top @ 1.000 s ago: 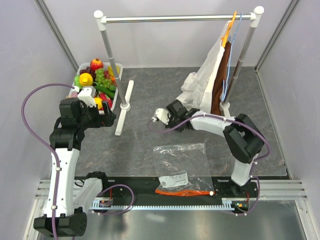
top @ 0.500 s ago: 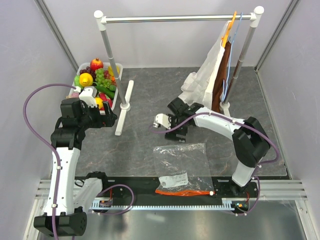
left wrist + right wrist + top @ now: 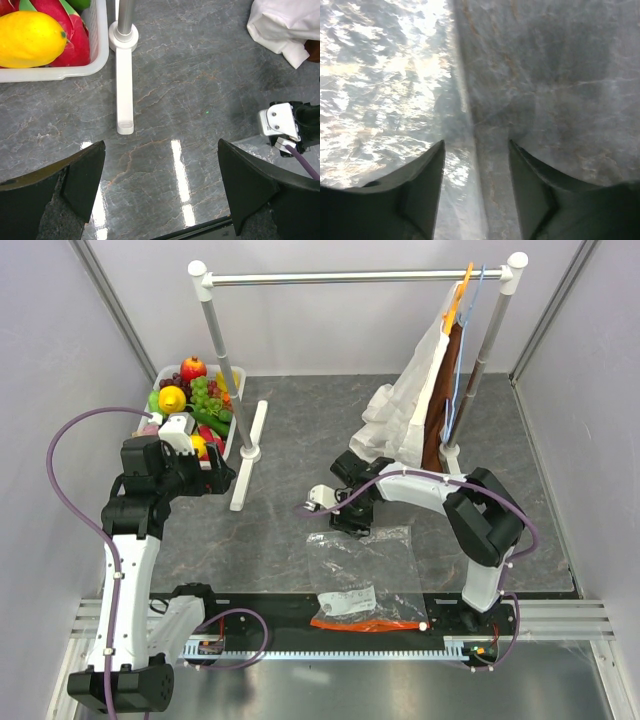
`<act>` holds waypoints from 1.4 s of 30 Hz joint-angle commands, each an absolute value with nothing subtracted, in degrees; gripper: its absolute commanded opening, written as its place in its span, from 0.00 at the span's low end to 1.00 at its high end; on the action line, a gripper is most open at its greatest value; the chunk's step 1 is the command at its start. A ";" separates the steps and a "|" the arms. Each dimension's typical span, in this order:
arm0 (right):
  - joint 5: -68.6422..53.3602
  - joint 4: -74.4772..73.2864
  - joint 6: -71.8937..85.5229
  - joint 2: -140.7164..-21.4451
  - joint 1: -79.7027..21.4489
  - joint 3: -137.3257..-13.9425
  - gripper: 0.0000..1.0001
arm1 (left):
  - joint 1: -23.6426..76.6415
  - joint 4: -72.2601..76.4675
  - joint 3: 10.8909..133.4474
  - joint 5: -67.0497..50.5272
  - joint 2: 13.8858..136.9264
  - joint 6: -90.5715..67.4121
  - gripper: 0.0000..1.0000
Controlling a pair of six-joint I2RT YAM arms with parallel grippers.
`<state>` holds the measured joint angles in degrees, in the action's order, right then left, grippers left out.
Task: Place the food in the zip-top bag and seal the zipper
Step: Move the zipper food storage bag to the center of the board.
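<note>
Right tool [image 3: 476, 145]: released, fingers parted with nothing pinched between them. It hung low over the zip-top bag [image 3: 365, 570], at the edge farthest from the zipper [image 3: 368, 624].
Left tool [image 3: 161, 145]: spread wide and empty, well apart from the bag on its left side.
Step in hand: I judged this to be bag handling ahead of any loading, since I saw no food inside the bag.
Next move: by my reckoning, the right tool needed to settle onto that far edge and close on a single film layer without dragging the whole bag. The mouth would then have to be opened before the left tool fetched anything.
Bag: clear and crinkly, it lay flat on the worktop [image 3: 300, 430] and caught a lot of glare in the right wrist view. A white label [image 3: 347, 601] sat just inside the zipper.
Zipper: an orange-red strip along the bag's mouth edge, with the white slider [image 3: 424, 625] at its right end. I could not tell whether it was zipped.
Food [image 3: 190, 400]: heaped in a white basket [image 3: 75, 74] well beyond the bag's far left corner. I made out yellow, red and green pieces.
</note>
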<state>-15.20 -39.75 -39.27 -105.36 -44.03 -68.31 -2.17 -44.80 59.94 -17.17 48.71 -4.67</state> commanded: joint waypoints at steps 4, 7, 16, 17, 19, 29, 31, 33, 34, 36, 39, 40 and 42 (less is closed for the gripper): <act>-25.14 -44.30 -39.46 -105.47 -45.17 -68.11 0.10 | -2.29 -42.36 61.26 -18.54 48.95 -4.04 1.00; -22.77 -43.95 -39.03 -105.99 -44.74 -70.30 0.00 | -2.37 -42.01 61.26 -18.72 48.87 -3.87 1.00; -11.44 -40.17 -38.06 -111.79 -38.06 -88.50 0.00 | -2.37 -41.40 60.82 -17.49 48.78 -3.60 1.00; -9.69 -38.34 -38.14 -112.41 -37.88 -90.07 0.00 | -2.37 -41.31 60.91 -17.32 49.04 -3.69 1.00; -5.11 -37.36 -38.58 -114.86 -37.79 -91.57 0.04 | -2.37 -41.05 60.73 -17.23 49.13 -3.87 1.00; -13.17 -38.32 -25.15 -97.78 -39.98 -84.58 0.86 | -2.29 -42.45 59.50 -12.83 51.76 -7.20 1.00; -15.89 -37.45 -23.65 -93.36 -42.00 -78.79 0.78 | -2.37 -42.80 59.59 -15.46 52.12 -8.70 1.00; -16.61 -34.39 -23.20 -86.51 -44.11 -73.68 0.72 | -2.37 -42.45 59.50 -17.13 51.51 -9.66 1.00; -14.78 -32.97 -23.73 -84.22 -47.34 -67.91 0.68 | -2.37 -42.45 59.50 -17.31 51.42 -9.84 1.00; -11.09 -29.46 -25.48 -78.76 -51.13 -62.78 0.65 | -2.37 -42.63 59.33 -17.66 51.42 -10.19 1.00; -4.15 -26.73 -25.75 -77.96 -55.54 -57.40 0.63 | -2.37 -42.98 58.98 -17.75 51.59 -10.46 1.00; -2.48 -26.11 -26.10 -78.83 -57.64 -56.09 0.63 | -2.37 -42.89 58.89 -17.93 51.50 -10.63 1.00; 1.13 -24.53 -27.94 -79.36 -60.19 -55.02 0.63 | -2.37 -42.89 58.71 -17.58 51.42 -10.63 1.00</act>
<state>-8.23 -29.85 -26.17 -76.51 -56.75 -58.74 -2.17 -43.40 59.35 -16.51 52.07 -8.34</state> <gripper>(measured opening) 0.629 0.995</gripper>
